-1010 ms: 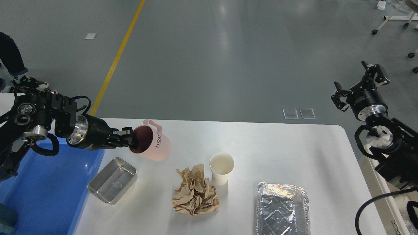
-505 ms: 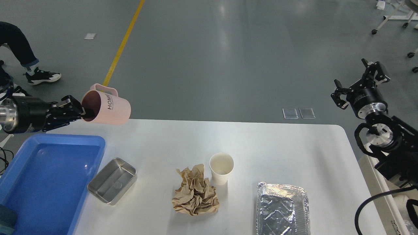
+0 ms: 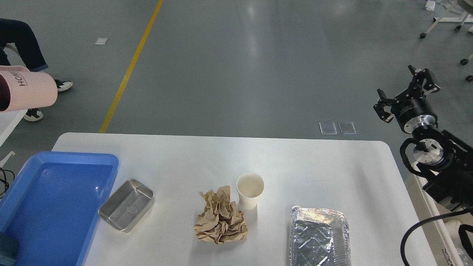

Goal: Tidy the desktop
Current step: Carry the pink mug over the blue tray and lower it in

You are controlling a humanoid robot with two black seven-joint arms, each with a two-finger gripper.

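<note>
White desktop [image 3: 314, 166] far half bare; right gripper [image 3: 404, 92] jaws apart, left's unseen.

One large white matte desktop [image 3: 314, 166]. One blue plastic tray [image 3: 22, 177] at its nine o'clock edge. One small steel rectangular pan [image 3: 126, 204]. One crumpled brown paper wad [image 3: 221, 218]. One white paper cup [image 3: 250, 190]. One foil tray [image 3: 320, 236] toward five o'clock. One pink plastic mug [image 3: 27, 90], up at ten o'clock.
</note>
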